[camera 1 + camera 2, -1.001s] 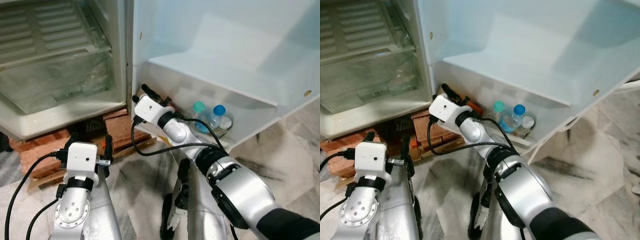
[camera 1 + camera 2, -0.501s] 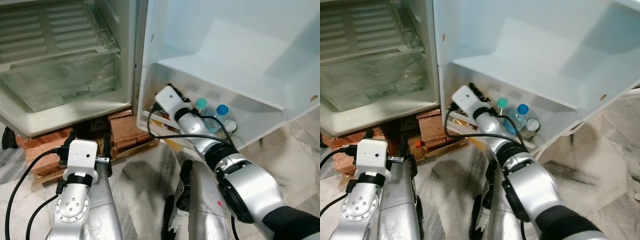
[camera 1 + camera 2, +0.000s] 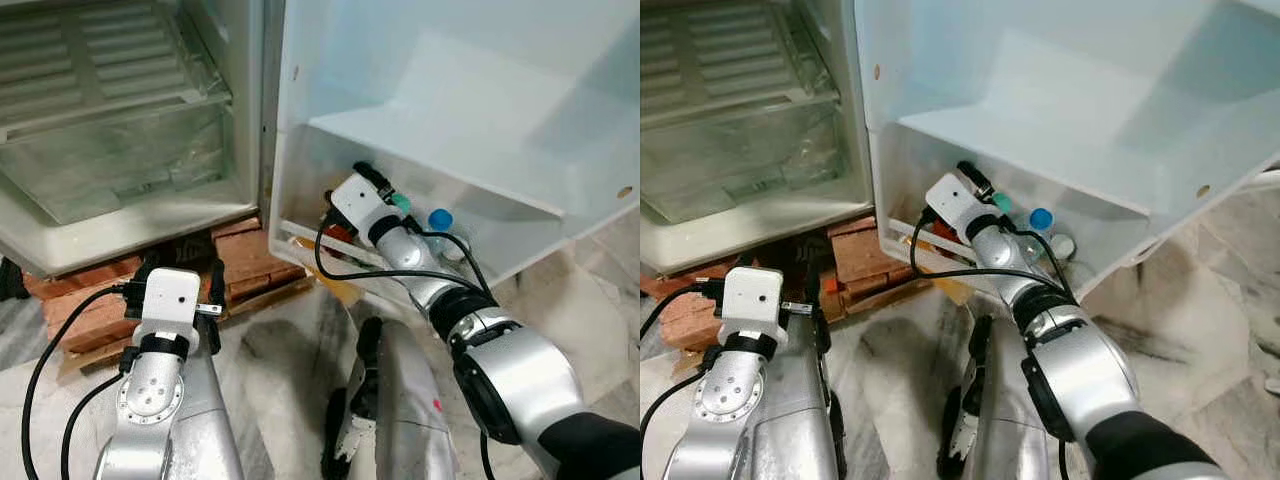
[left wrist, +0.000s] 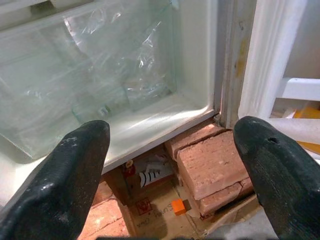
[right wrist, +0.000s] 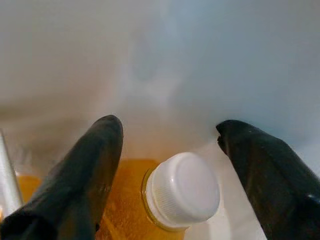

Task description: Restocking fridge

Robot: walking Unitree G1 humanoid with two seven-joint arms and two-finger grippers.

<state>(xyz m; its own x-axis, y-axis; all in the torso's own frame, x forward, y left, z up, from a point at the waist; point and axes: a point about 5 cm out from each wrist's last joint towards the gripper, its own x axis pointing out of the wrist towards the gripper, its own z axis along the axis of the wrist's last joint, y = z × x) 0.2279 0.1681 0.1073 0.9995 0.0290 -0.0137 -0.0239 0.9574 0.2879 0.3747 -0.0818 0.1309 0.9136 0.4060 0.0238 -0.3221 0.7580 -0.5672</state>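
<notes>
The right claw (image 5: 167, 150) hangs spread over an orange juice bottle (image 5: 150, 200), fingers clear of its white cap (image 5: 182, 187) on either side, gripping nothing. The bottle stands in the fridge door's bottom shelf (image 3: 300, 235), with capped water bottles (image 3: 437, 222) at about 3 o'clock from the claw. Filled, the bottle is probably heavy, its plastic smooth and slightly yielding; the ridged cap or the neck below offers the surest hold, though the body is poorly seen. The left claw (image 4: 170, 165) waits spread before the bricks (image 4: 210, 167).

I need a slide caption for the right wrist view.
Open right hand poised above a white-capped orange bottle.
</notes>
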